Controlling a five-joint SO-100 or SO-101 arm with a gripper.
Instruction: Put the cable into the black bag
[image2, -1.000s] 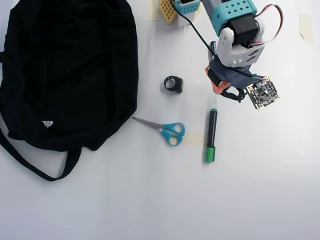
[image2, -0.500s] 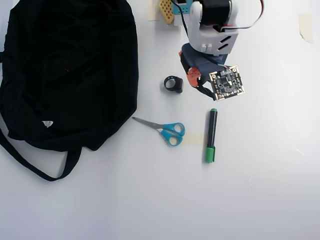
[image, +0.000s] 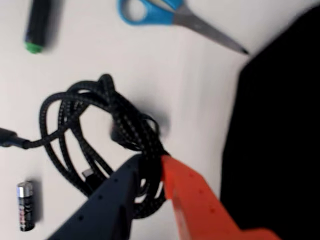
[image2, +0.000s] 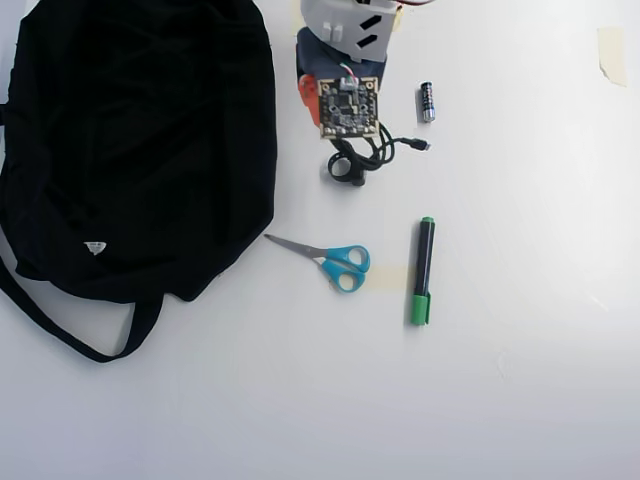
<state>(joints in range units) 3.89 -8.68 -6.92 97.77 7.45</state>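
Observation:
A coiled black braided cable (image: 95, 130) is held above the white table. In the wrist view my gripper (image: 150, 162) has its dark finger (image: 115, 195) and orange finger (image: 190, 195) closed on the right side of the coil. In the overhead view the cable (image2: 365, 160) sticks out below the arm's camera board, with its plug end to the right; the gripper itself is partly hidden under the arm. The black bag (image2: 140, 140) lies flat at the left in the overhead view and fills the right edge of the wrist view (image: 280, 130).
Blue-handled scissors (image2: 335, 260) (image: 170, 15) lie below the cable in the overhead view. A black marker with a green cap (image2: 422, 270) (image: 37, 25) lies to their right. A battery (image2: 427, 101) (image: 25, 205) lies beside the arm.

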